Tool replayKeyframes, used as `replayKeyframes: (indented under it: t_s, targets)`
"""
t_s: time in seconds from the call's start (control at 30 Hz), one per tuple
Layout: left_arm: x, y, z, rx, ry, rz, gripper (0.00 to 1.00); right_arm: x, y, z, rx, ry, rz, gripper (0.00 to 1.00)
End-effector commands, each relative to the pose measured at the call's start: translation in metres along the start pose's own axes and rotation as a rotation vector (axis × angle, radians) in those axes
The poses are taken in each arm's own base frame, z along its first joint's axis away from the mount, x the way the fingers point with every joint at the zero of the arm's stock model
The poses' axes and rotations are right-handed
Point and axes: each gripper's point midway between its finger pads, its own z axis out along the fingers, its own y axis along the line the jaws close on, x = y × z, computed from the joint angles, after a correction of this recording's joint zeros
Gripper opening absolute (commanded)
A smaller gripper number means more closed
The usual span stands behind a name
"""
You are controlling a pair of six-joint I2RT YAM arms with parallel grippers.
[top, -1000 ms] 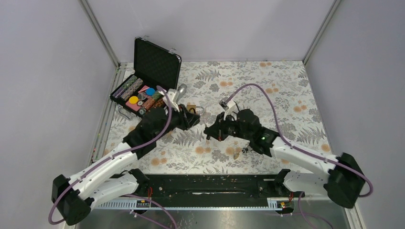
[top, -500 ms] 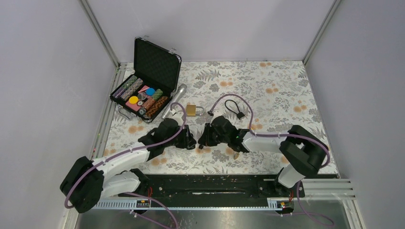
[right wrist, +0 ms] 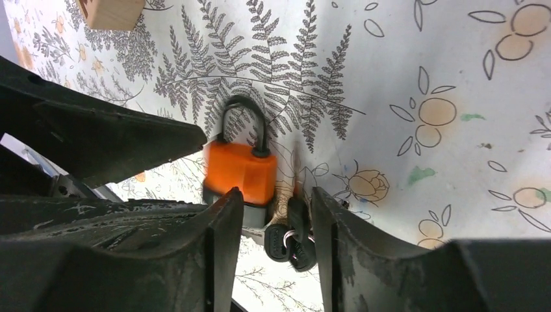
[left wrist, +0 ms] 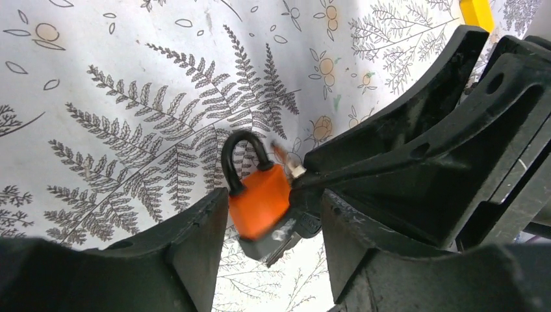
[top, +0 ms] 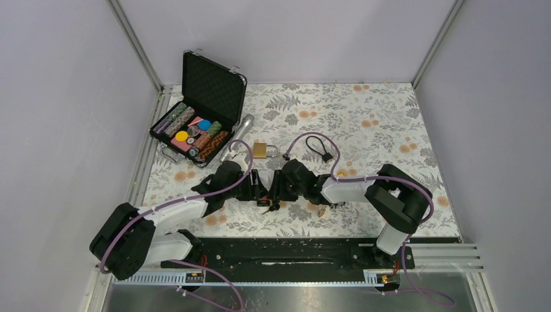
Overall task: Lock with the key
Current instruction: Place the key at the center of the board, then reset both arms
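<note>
Top external: both arms are now folded low, L gripper [top: 255,188] & R gripper [top: 277,187] nose to nose just 6 o'clock of centre on the table [top: 364,123]. 1 s ago they stood higher, further toward 12 & apart.
Lock [left wrist: 260,201]: orange, on the table between the two grippers. It is blurred in both wrist views, so prob. just let go & still moving.
Shackle [right wrist: 243,120]: points to 12. Both legs seem down in the body, so it may be pushed home already; not sure.
Key [right wrist: 289,242]: black-headed bunch at the lock's 6 o'clock end. Looks loose beside the lock, not in the keyhole.
L gripper state: fingers spread, lock between them w/ a gap each side, nothing pinched.
R gripper state: fingers spread, key bunch in the gap, lock body just past the tips, no squeeze seen.
Meaning: release looks under way, both grippers opening. Next prob. both grippers back away, leaving lock & keys on the table.
Risk: lock is loose and could skid if R pushes it.
Others: brass lock [top: 262,150] at 12 of the grippers, case [top: 195,123] at 10, cable [top: 318,144] at 1.
</note>
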Motion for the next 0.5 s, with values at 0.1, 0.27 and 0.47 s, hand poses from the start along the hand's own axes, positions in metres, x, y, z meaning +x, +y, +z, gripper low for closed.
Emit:
replayKeyframes:
  t_s: [0.1,0.27,0.47]
  targets:
    - [-0.044,-0.009,-0.031,-0.029,-0.189,0.046,0.69,-0.033,0.037,-0.040,-0.050,-0.117,-0.047,0.57]
    - [-0.077,-0.016,-0.081,-0.083,-0.334,0.062,0.99,-0.070,0.028,-0.096,0.043,-0.311,-0.120,0.68]
    - [-0.102,-0.028,-0.148,-0.089,-0.492,0.046,0.99,-0.100,-0.011,-0.188,0.210,-0.563,-0.179,0.92]
